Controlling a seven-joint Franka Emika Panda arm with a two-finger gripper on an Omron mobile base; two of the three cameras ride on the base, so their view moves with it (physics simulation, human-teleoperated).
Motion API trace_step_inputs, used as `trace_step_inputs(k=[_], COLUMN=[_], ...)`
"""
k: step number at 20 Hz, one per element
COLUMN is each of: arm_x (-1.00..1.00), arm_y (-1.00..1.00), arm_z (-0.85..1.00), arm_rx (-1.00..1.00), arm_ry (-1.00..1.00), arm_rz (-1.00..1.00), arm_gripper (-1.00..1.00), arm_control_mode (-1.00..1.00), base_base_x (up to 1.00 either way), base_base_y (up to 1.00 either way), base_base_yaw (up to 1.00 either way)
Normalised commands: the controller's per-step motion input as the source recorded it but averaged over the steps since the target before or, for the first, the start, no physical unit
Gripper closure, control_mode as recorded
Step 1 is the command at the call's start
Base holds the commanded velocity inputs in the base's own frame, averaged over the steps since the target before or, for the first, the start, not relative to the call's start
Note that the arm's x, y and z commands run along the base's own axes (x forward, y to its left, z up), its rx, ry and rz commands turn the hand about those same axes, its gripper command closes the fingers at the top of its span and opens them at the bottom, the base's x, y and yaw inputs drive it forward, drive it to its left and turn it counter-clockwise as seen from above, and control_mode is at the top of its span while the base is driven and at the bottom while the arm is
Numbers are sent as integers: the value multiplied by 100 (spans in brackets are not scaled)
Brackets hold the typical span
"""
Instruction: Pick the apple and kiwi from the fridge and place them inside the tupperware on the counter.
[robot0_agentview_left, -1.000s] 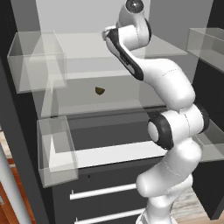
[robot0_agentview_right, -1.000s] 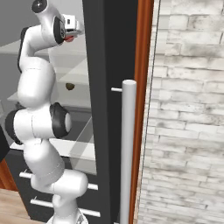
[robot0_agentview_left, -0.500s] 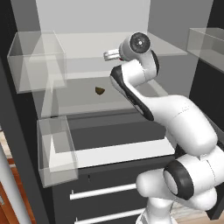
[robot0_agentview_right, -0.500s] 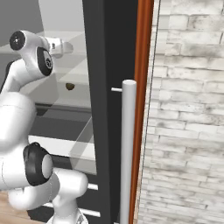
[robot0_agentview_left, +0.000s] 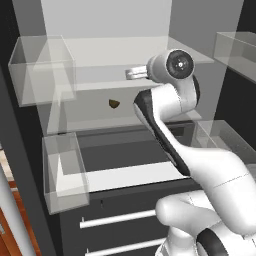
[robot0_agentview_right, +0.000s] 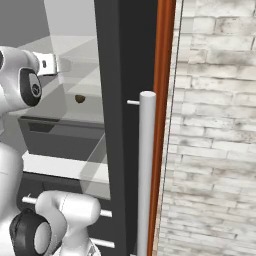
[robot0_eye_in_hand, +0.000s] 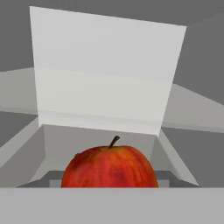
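Left base view: I see the arm reaching up into the open fridge (robot0_agentview_left: 30, 165), its wrist level with a glass shelf (robot0_agentview_left: 125, 52) and the hand pointing left along it. The kiwi (robot0_agentview_left: 114, 104) lies on the next shelf down, below and left of the hand, well apart from it. Clear door bins (robot0_agentview_left: 42, 70) stand on the left. I cannot make out the fingertips here. Right base view: the hand sits far left behind the dark fridge wall, with the kiwi (robot0_agentview_right: 79, 99) below and to its right; the long white handle (robot0_agentview_right: 145, 170) stands upright in the near foreground, beside the brick wall (robot0_agentview_right: 215, 125). Hand view: the apple (robot0_eye_in_hand: 109, 168) sits low and centred, stem up, very near the camera, with the pale fridge interior behind it. The gripper is holding the fruit. Judged step: drawing the held apple back out of the fridge, the first of two picks; nothing is in the tupperware yet as far as these views show. The next move calls for continuing to withdraw straight out, clear of the shelf edges and door bins.
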Motion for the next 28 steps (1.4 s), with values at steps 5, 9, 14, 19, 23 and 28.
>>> trace_step_inputs(k=[5,9,14,19,23,28], arm_x=[-100,-76,-41,0,0,0], arm_y=[-7,-3,-12,0,0,0], arm_z=[2,-7,-14,0,0,0], arm_rx=[2,0,0,0,0,0], arm_ry=[1,13,22,0,0,0], arm_rz=[0,0,3,0,0,0], arm_gripper=[100,100,100,100,100,100], arm_control_mode=[-100,-100,-100,100,100,100], base_base_x=[0,0,0,-76,-100,-100], base_base_y=[0,0,0,1,23,21], base_base_yaw=[0,0,0,9,13,11])
